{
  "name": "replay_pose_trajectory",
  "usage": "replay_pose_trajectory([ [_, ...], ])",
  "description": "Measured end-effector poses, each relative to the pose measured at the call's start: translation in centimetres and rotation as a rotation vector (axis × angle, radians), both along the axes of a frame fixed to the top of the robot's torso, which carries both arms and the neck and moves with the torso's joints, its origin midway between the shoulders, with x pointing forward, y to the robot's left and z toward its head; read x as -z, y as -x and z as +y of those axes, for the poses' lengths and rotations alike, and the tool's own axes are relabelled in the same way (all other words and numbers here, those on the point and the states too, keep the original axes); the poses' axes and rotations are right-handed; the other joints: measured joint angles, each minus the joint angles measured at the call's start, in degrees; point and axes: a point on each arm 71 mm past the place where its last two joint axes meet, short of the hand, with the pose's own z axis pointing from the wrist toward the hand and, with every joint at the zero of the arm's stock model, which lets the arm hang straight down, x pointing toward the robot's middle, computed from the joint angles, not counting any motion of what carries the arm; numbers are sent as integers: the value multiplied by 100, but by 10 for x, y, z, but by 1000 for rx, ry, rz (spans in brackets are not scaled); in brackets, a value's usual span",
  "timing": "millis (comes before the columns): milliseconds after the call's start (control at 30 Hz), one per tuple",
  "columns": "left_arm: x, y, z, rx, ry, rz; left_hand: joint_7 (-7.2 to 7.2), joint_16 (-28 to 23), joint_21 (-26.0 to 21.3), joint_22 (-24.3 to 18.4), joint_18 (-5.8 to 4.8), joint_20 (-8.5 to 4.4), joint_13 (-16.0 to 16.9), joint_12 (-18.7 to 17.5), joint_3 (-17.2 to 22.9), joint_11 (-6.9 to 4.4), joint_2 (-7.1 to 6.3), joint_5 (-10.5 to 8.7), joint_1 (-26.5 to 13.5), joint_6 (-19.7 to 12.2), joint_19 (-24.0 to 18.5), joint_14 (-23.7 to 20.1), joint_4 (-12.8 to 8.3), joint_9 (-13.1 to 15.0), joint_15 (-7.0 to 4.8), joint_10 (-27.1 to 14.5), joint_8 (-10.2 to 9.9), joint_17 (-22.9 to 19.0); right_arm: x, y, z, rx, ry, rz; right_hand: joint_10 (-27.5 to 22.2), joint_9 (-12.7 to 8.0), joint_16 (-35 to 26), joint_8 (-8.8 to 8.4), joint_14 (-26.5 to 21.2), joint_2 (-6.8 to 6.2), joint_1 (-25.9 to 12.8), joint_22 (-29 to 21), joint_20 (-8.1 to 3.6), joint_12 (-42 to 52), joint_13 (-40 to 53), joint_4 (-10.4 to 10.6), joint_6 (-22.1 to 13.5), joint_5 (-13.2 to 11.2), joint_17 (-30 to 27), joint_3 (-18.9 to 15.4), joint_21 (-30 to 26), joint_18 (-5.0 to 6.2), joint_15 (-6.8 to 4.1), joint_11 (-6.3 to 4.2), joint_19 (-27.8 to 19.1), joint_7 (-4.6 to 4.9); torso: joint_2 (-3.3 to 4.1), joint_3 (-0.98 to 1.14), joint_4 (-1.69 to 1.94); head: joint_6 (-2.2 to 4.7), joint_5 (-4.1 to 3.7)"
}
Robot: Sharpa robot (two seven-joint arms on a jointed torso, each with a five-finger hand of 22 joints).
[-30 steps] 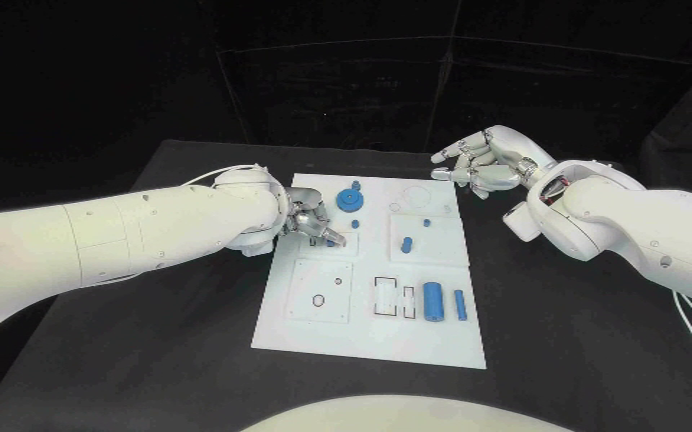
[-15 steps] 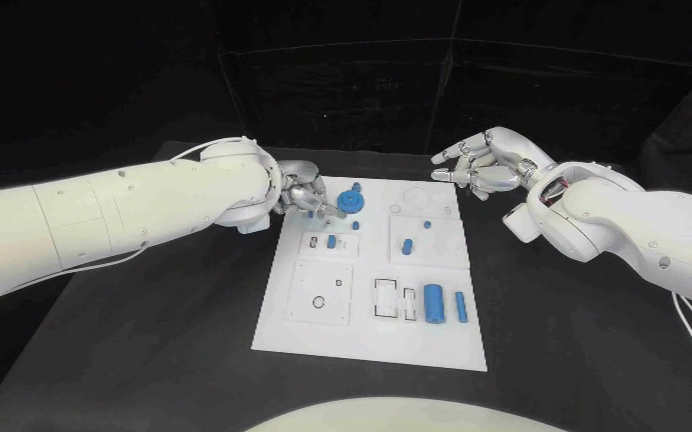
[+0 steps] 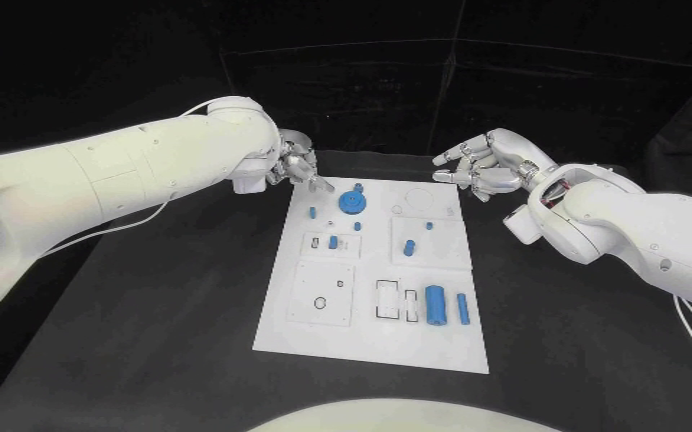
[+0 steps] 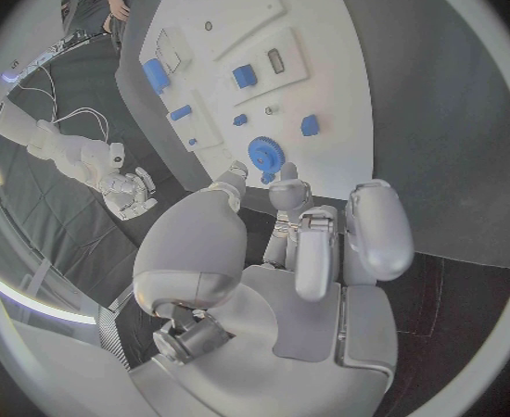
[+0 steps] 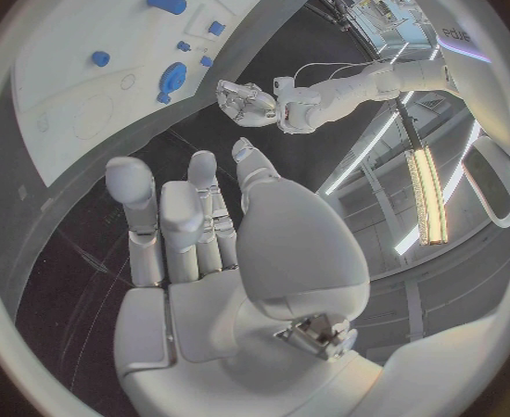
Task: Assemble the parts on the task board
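While I look down from the head camera, I see the task board point(image 3: 325, 322) lying lengthwise in the middle of the black table point(image 3: 159, 352), its far end toward twelve o'clock. My left hand point(image 3: 296, 168) hovers just off the board's far corner at about eleven o'clock; its fingers are loosely apart and the left wrist view shows nothing between them, so I read it as released and empty. My right hand point(image 3: 488, 169) hangs off the opposite far corner at about one o'clock, clear of the board, fingers point(image 5: 162, 222) side by side and slightly bent, thumb apart, also holding nothing. On the board, a blue gear point(image 3: 353, 201) sits near the far end at twelve o'clock, with a small blue piece point(image 3: 312, 211) just beside it toward the left edge. A little nearer the centre I see a small blue block point(image 3: 333, 242) seated in a framed recess and another blue part point(image 3: 408, 246) to its three o'clock side. Toward the near end, around five o'clock, a fat blue cylinder point(image 3: 434, 301) lies beside a thinner blue peg point(image 3: 460, 304), close together but apart, next to outlined slots. The gear point(image 4: 262, 152) lies just beyond my left fingertips point(image 4: 237, 169), not touching them.
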Motion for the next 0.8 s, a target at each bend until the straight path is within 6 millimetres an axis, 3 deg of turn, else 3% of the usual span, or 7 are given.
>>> replay_pose_trajectory([
  [367, 15, -14, 7, -23, -74, 52, -95, 0, 41, 117, 0, 21, 90, 107, -295, -32, 88, 0, 28, 236, 20, 0, 168, 17, 0, 32, 97, 0, 0, 0, 1, -1, -1, 0, 0, 0, 0, 0, 0, 0, 0, 1, 0, 0, 0, 0, 0, 0, 0, 0, 0, 0, 0, 0, 0, 0, 35, -19, -23, 5, 29],
  [800, 34, -15, 10, -35, -112, 89, -114, 0, 73, 178, 1, 20, 106, 131, -376, -52, 136, 0, 26, 255, 21, 0, 218, 48, -1, 53, 139, 0, 0, 0, 3, -5, -3, 0, 0, 0, 0, 0, 0, 0, 0, 1, 0, 0, -4, 0, 0, 27, 1, 0, 0, 0, 0, 0, 0, 0, 31, -19, -23, -29, 46],
])
